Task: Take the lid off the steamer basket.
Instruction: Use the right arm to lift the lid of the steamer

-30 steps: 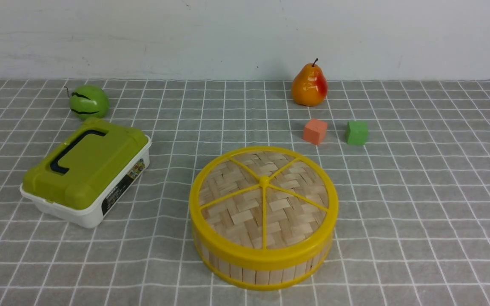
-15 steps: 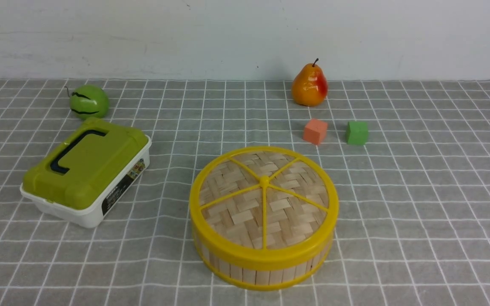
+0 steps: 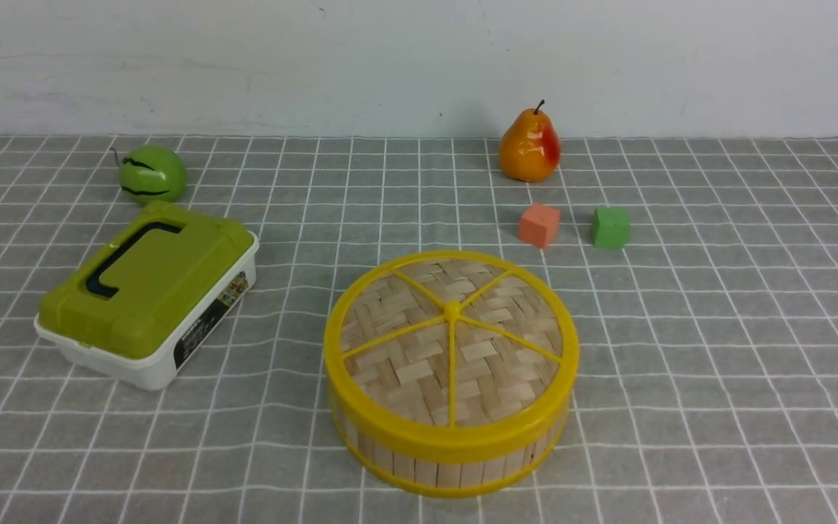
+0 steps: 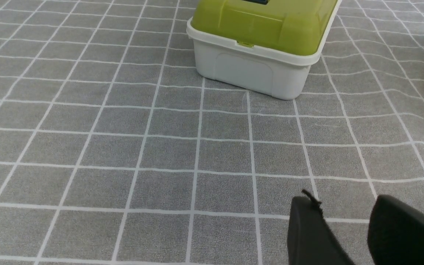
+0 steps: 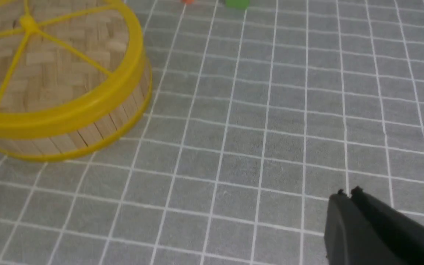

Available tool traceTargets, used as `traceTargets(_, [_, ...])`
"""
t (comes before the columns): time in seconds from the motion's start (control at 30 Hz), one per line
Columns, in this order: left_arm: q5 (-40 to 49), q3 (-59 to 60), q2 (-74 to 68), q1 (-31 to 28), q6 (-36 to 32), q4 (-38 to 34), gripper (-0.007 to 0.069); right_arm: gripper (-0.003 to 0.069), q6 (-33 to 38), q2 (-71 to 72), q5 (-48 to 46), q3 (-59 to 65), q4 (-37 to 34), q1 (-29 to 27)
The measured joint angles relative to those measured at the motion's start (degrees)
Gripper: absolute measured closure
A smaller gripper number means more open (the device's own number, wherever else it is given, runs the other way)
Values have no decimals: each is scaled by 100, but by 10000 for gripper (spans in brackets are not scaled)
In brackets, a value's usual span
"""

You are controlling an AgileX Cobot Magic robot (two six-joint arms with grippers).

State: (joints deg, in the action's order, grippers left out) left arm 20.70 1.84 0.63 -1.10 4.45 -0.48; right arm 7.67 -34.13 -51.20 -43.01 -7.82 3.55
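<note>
You cannot read the dark label (image 3: 208, 325) on the white box (image 3: 146, 291); its print is too small. The lid (image 3: 452, 342) sits on the steamer basket (image 3: 448, 466) at the near middle of the counter (image 3: 717, 349), with pale woven strips under yellow spokes and upright slats below. Open grey grid cloth lies to its right. The box lies apart to its left, and the orange cube (image 3: 539, 224) and green cube (image 3: 610, 227) sit behind it. Your left fingers (image 4: 307, 228) stand apart, holding nothing. Your right fingers (image 5: 359, 221) are pressed together over the cloth, apart from the basket.
</note>
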Motion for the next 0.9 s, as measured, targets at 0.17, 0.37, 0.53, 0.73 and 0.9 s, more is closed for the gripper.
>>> traceTargets(0.17, [0, 0, 0, 0, 0, 0, 386, 676, 359, -1640, -808, -1425, 94, 677])
traceTargets(0.37, [0, 0, 0, 0, 0, 0, 386, 669, 404, -3365, -1292, -2800, 501, 1682])
traceTargets(0.53, [0, 0, 0, 0, 0, 0, 386, 656, 385, -4902, -1433, -4008, 501, 2264])
traceTargets(0.73, [0, 0, 0, 0, 0, 0, 386, 587, 326, -6384, -1771, -5225, 352, 2621])
traceTargets(0.9, [0, 0, 0, 0, 0, 0, 386, 360, 312, -7655, -1935, -6293, 94, 2929])
